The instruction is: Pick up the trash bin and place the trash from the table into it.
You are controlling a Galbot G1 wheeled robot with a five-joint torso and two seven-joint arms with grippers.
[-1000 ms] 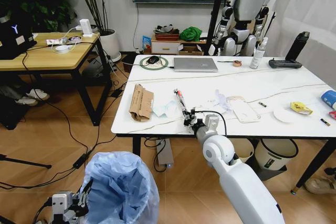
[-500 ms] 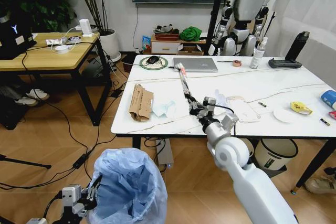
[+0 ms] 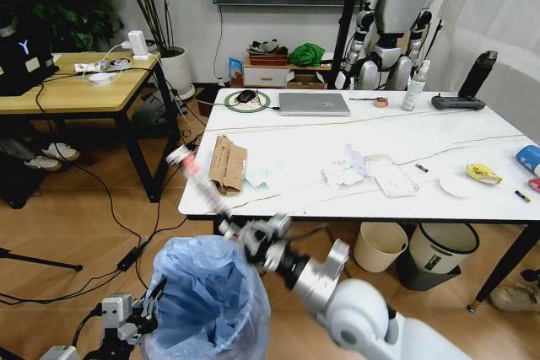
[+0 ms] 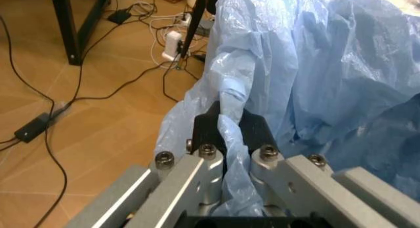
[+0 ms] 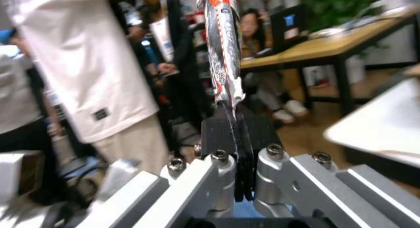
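Your right gripper [image 3: 239, 233] is clamped on the lower end of a long red-and-white wrapper [image 3: 196, 178], just above the trash bin [image 3: 207, 301]. The wrapper's long axis runs straight out from the jaws, slanting up and away to the robot's left. Your left gripper [image 4: 231, 130] pinches the bin's blue bag rim.

My left hand [image 4: 229, 134] has black pads pinching the crinkly light-blue bin bag [image 3: 202, 292]. My right hand [image 5: 235, 134], black too, holds a red-and-white wrapper [image 5: 222, 46], print possibly lettering. The bench [image 3: 439, 137] is white, grey-veined.
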